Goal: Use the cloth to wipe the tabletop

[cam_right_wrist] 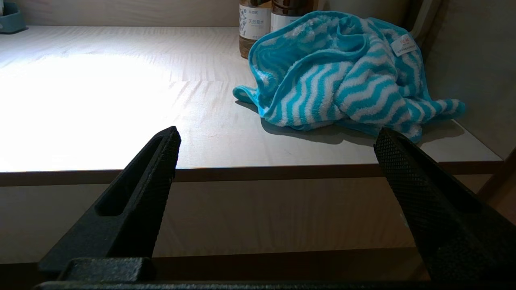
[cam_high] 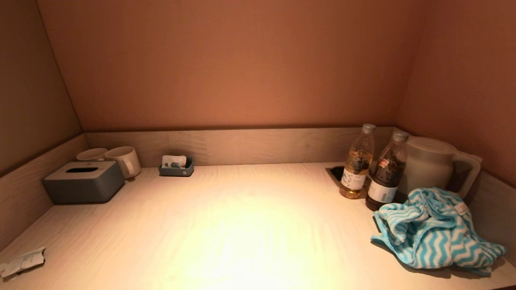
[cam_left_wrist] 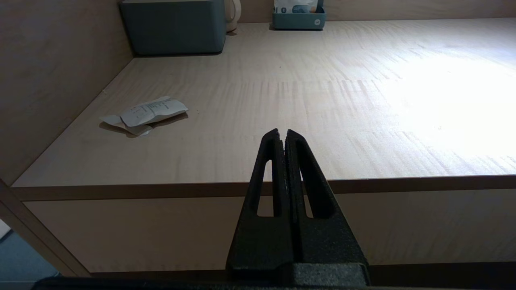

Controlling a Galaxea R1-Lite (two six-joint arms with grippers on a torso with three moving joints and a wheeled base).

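A crumpled cloth (cam_high: 434, 232) with blue and white wavy stripes lies on the light wooden tabletop (cam_high: 242, 225) at the right, near the front edge. It also shows in the right wrist view (cam_right_wrist: 346, 76). My right gripper (cam_right_wrist: 278, 135) is open and empty, held below and in front of the tabletop's front edge, short of the cloth. My left gripper (cam_left_wrist: 282, 135) is shut and empty, held in front of the front edge at the left. Neither gripper shows in the head view.
Two drink bottles (cam_high: 358, 162) (cam_high: 387, 171) and a kettle (cam_high: 433, 165) stand behind the cloth. A grey tissue box (cam_high: 84, 181), two mugs (cam_high: 125, 160) and a small tray (cam_high: 176, 166) sit back left. A crumpled paper (cam_high: 22, 262) lies front left. Walls enclose three sides.
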